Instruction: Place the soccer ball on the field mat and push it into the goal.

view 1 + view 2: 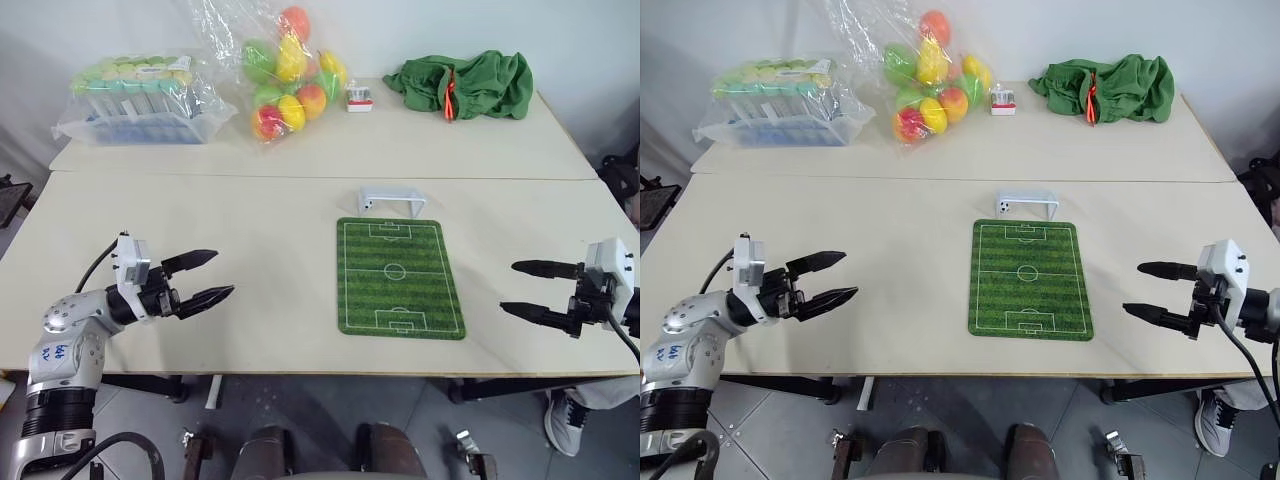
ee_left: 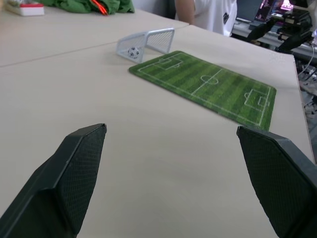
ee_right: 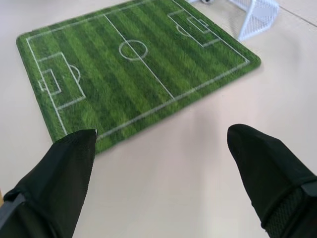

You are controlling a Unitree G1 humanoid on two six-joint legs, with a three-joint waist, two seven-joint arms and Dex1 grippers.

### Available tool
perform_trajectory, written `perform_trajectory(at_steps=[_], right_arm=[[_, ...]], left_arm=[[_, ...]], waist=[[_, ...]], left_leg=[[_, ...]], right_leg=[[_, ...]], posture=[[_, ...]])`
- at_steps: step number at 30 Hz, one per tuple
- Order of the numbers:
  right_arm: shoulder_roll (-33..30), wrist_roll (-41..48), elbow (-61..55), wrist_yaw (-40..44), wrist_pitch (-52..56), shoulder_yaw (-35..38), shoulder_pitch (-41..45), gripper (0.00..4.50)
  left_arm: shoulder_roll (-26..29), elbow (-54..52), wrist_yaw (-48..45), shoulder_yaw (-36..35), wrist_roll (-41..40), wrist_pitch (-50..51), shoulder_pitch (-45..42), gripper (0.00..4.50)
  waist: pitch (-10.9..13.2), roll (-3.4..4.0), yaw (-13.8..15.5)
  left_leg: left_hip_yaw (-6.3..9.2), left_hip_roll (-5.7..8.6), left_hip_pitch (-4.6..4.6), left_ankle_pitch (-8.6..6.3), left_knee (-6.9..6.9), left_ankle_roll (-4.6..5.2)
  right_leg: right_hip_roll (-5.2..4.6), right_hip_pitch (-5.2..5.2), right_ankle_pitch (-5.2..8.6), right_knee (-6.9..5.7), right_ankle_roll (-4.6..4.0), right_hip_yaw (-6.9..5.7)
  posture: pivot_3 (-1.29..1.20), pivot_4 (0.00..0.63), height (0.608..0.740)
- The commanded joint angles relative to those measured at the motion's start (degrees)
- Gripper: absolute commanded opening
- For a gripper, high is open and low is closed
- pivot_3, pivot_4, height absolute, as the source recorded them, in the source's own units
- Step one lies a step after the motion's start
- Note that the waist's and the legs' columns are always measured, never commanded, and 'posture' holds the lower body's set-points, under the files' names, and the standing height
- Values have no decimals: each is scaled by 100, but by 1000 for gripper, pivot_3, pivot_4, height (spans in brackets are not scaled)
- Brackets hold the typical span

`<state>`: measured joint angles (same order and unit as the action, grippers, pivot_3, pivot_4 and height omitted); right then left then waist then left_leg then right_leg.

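Observation:
The striped green field mat (image 1: 398, 276) lies flat on the near table, right of centre. The white goal (image 1: 390, 198) stands just beyond its far short edge. The tiny black-and-white soccer ball (image 2: 132, 51) rests inside the goal, at the goal's left end. My left gripper (image 1: 222, 273) hovers over bare tabletop well left of the mat, open and empty, its fingers pointing toward the mat. My right gripper (image 1: 509, 287) hangs at the table's right edge, a little right of the mat, open and holding nothing. The right wrist view shows the mat (image 3: 129, 64) ahead between the fingers.
On the far table are a clear bag of toy fruit (image 1: 290, 70), a wrapped tray of tubes (image 1: 140, 95), a small red-and-white box (image 1: 359, 98) and a crumpled green cloth (image 1: 465, 85). A person in a white shirt (image 2: 208, 12) stands beyond the table.

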<state>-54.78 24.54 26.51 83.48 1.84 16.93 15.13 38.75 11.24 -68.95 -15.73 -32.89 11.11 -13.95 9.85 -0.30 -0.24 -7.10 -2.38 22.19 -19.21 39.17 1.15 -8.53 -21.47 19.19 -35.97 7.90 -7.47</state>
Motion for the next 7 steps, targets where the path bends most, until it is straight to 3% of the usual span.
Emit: perform_trajectory(at_steps=[1,7], right_arm=[[-188,42,277,181,-256,218,67,4465],[-38,-56,440,-116,-415,179,143,4465]], left_arm=[[204,-227,-171,-216,-151,35,127,4500],[224,-213,-250,-278,-84,-220,123,4500]], waist=[[0,0,-1],[0,1,-2]], left_leg=[[0,0,0,0,0,0],[-3,-15,-2,0,0,0]], right_leg=[[0,0,0,0,0,1],[0,0,0,-1,0,2]], posture=[[0,150,740],[0,150,740]])
